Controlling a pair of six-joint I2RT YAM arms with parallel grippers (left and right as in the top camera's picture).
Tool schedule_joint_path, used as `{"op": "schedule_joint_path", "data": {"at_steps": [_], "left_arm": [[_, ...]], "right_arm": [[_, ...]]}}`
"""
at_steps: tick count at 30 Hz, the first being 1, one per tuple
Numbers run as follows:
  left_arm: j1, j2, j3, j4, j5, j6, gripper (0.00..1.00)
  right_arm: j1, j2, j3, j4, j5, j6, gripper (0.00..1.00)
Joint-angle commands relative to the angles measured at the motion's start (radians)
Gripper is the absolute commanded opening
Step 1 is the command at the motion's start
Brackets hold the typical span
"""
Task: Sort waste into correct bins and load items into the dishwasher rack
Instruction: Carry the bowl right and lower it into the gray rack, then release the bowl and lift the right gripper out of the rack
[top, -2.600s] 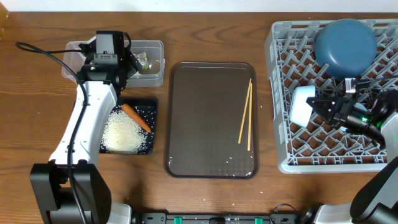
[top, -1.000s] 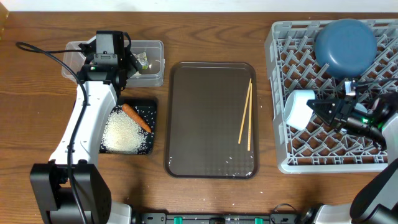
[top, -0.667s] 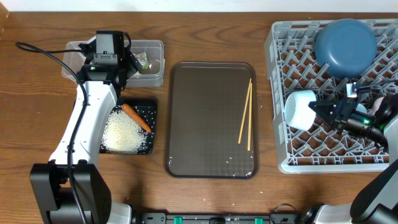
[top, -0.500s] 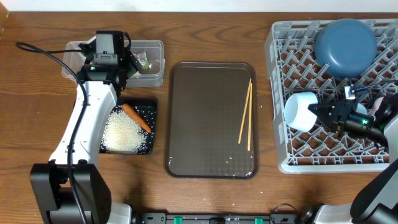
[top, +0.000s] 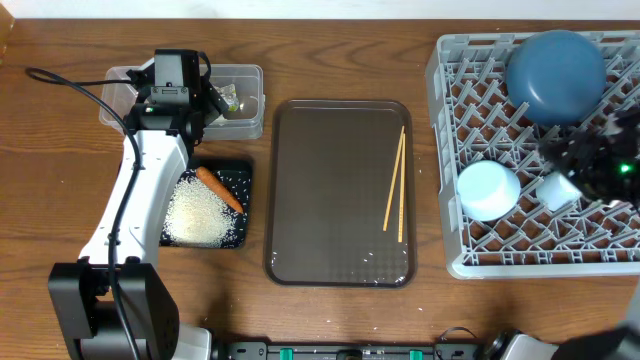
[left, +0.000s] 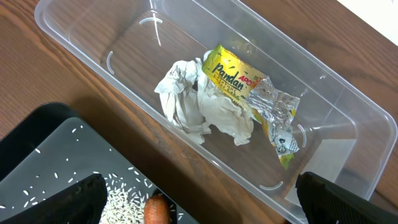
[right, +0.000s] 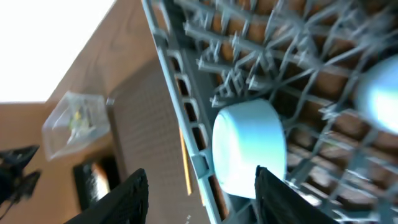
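Note:
My left gripper (top: 180, 78) hangs open over the clear tub (top: 245, 75), its fingers (left: 56, 199) wide apart. In the tub lie a crumpled tissue (left: 199, 106) and the yellow-green wrapper (left: 245, 81). The black tray (top: 235, 178) beside it holds rice (top: 195, 215) and the carrot (top: 218, 188). The light-blue bowl (top: 487, 190) rests in the grey rack (top: 450, 150) near its left edge, free of any grip. My right gripper (top: 578, 160) is open over the rack to the bowl's right, beside a white cup (top: 557, 190). The dark-blue bowl (top: 555, 70) sits at the rack's back.
The brown serving tray (top: 330, 190) lies in the middle of the table, with two chopsticks (top: 396, 185) along its right side. My left arm stretches from the front edge up past the black tray. A cable loops at the far left.
My right gripper has opened and let go of the light-blue bowl, which now rests in the rack. That gripper has drawn back to the right. The left arm has not moved.

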Motion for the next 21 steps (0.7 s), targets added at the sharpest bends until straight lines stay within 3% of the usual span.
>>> {"op": "schedule_joint_path", "data": {"at_steps": [1, 7, 11, 14, 21], "left_arm": [[0.000, 0.009, 0.000, 0.000, -0.005, 0.006, 0.99], [0.000, 0.009, 0.000, 0.000, -0.005, 0.006, 0.99], [0.000, 0.009, 0.000, 0.000, -0.005, 0.006, 0.99], [0.000, 0.009, 0.000, 0.000, -0.005, 0.006, 0.99], [0.000, 0.009, 0.000, 0.000, -0.005, 0.006, 0.99]], "right_arm": [[0.012, -0.087, 0.033, -0.013, 0.130, 0.066, 0.53], [0.129, -0.201, 0.032, -0.057, 0.339, 0.092, 0.54], [0.272, -0.235, 0.031, -0.093, 0.378, 0.110, 0.52], [0.414, -0.236, 0.030, -0.103, 0.410, 0.126, 0.57], [0.787, -0.181, 0.002, -0.090, 0.717, 0.321, 0.65]]}}
